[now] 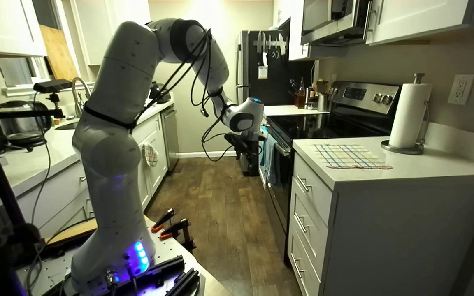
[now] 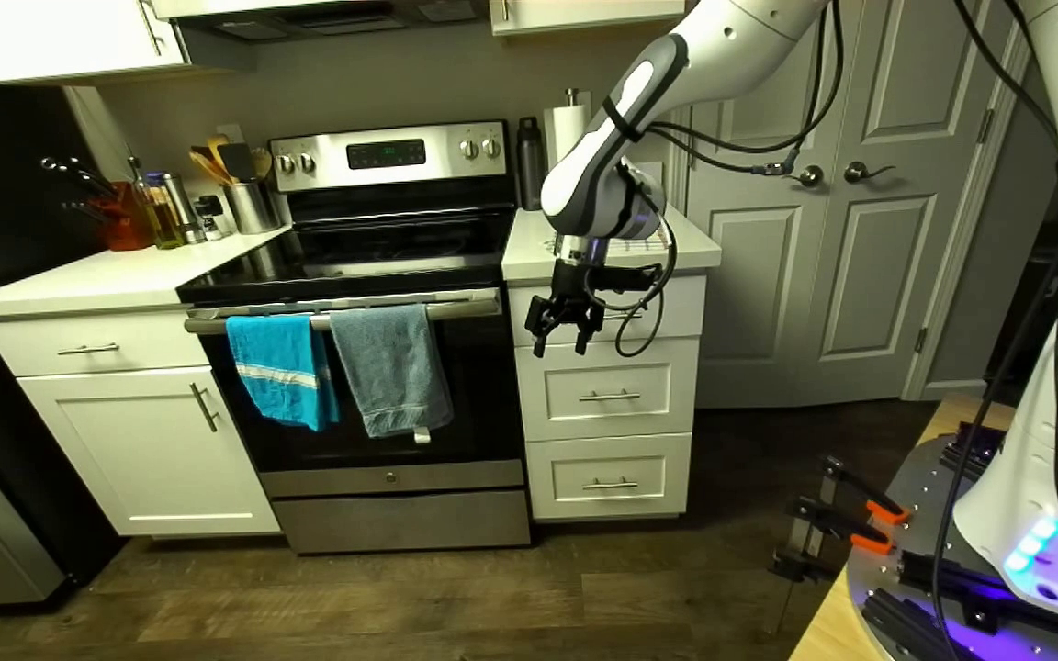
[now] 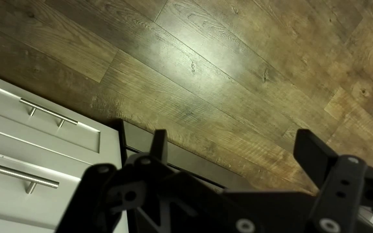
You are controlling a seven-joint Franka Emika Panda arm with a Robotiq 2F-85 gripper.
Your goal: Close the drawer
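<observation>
The white drawer stack has a top drawer (image 1: 315,201), a middle drawer (image 1: 314,236) and a bottom drawer (image 1: 306,269), each with a metal bar handle. In an exterior view the gripper and cables partly cover the top drawer (image 2: 680,308); the middle drawer (image 2: 552,395) and bottom drawer (image 2: 552,477) show below. All fronts look about flush; I see no drawer clearly pulled out. Two drawer fronts show at lower left in the wrist view, with two handles (image 3: 49,111). My gripper (image 2: 561,351) is open and empty, in front of the stack near the stove, fingers down, apart from the handles.
The stove (image 2: 382,266) stands beside the stack, with a blue towel (image 2: 281,367) and a grey towel (image 2: 391,367) on its oven handle. A checkered cloth (image 1: 350,156) and a paper towel roll (image 1: 410,115) are on the counter. Cables hang from the arm.
</observation>
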